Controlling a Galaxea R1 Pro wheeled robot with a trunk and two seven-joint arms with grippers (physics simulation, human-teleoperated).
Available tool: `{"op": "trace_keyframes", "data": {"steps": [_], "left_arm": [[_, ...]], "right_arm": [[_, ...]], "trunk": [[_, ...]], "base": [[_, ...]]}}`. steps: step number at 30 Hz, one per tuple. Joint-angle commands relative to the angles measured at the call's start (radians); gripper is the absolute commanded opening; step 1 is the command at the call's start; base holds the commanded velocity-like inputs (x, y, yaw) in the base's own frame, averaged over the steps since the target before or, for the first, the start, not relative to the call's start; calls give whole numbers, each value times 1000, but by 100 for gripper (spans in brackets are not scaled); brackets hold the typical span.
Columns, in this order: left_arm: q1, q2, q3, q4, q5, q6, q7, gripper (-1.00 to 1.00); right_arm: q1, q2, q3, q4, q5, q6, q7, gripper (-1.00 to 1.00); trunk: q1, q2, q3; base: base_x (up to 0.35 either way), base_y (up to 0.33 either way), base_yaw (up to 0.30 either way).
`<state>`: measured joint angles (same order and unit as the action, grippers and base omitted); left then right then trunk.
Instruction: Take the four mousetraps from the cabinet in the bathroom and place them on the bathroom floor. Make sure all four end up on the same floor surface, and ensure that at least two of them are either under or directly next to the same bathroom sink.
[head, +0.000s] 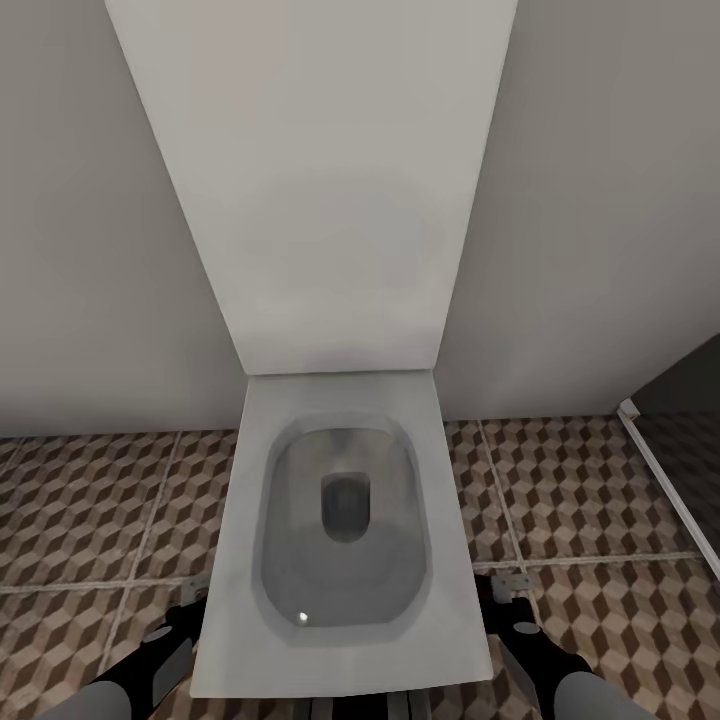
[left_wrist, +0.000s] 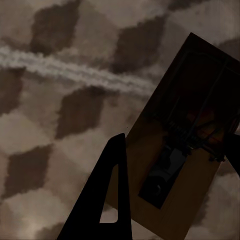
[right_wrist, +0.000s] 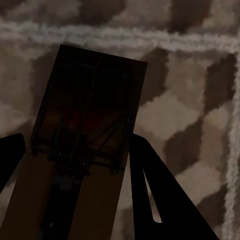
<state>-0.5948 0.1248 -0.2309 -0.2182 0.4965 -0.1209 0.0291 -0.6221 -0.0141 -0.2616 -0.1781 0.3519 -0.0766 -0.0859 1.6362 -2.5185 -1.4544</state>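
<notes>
Black wedge-shaped fingers (right_wrist: 150, 200); grey forearms (head: 600, 700) with black wrists and pale brackets.

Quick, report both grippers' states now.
Left gripper: shut on a mousetrap.
Right gripper: shut on another mousetrap.

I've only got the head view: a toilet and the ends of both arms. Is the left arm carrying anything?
Observer: Yes. In the left wrist view a mousetrap sits between the left jaws, which are closed on its edges.
Operator: And the right arm?
Observer: The right jaws grip a second mousetrap by its long sides.
Operator: What's below them?
Observer: The cube-patterned floor, with a pale grout line running behind the left trap.
</notes>
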Motion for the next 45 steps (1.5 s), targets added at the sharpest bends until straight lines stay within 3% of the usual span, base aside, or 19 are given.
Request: {"op": "trace_keyframes", "data": {"steps": [1, 10, 20, 34, 42, 45], "left_arm": [[0, 0, -8, 0, 7, -3, 3, -100], [0, -2, -8, 0, 8, -5, 4, -100], [0, -2, -8, 0, 8, -5, 4, -100], [0, -2, -8, -1, 10, -5, 5, -100], [0, -1, -8, -1, 10, -5, 5, -100], [0, -2, -8, -1, 10, -5, 5, -100]], "right_arm": [[-1, 1, -8, 2, 9, -4, -2, -100], [-1, 0, -10, 2, 7, -3, -2, -100], [-1, 0, -10, 2, 7, -3, -2, -100], [-1, 0, -10, 2, 7, -3, -2, -100], [-1, 0, -10, 2, 7, -3, -2, -100], [-1, 0, -10, 2, 7, -3, -2, -100]], "trunk": [[0, 0, -1], [0, 0, -1], [4, -3, -39], [4, -3, -39], [8, -4, -70], [8, -4, -70]], "base": [[0, 0, 0], [0, 0, 0], [0, 0, 0], [0, 0, 0], [0, 0, 0], [0, 0, 0]]}}
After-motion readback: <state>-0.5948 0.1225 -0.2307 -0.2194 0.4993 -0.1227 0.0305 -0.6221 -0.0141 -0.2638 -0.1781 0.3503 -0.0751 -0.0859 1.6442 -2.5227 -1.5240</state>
